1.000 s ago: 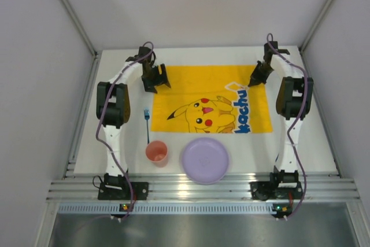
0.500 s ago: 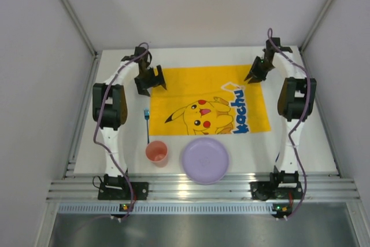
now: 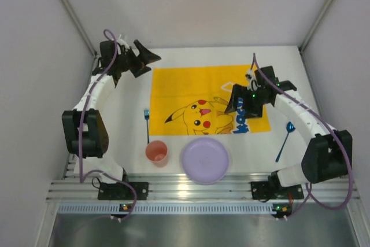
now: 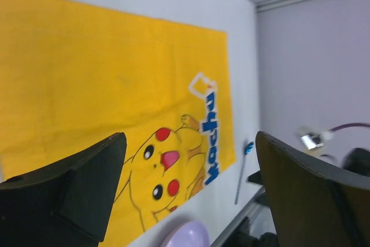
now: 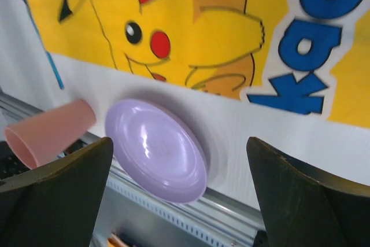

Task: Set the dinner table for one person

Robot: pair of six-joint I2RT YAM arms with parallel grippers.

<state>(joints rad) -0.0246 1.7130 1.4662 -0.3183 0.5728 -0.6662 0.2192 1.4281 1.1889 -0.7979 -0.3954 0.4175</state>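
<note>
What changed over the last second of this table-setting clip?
The right tool opened, releasing the yellow mat at its far right corner, and swung nearer over the mat. The left tool drew off the far left corner, upward. A blue spoon, earlier hidden by the right arm, now shows. Mat, purple plate, pink cup and blue fork stayed put.

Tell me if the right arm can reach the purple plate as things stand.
Probably yes. The right gripper hangs open over the Pikachu mat just beyond the purple plate, and nothing lies between them.
</note>
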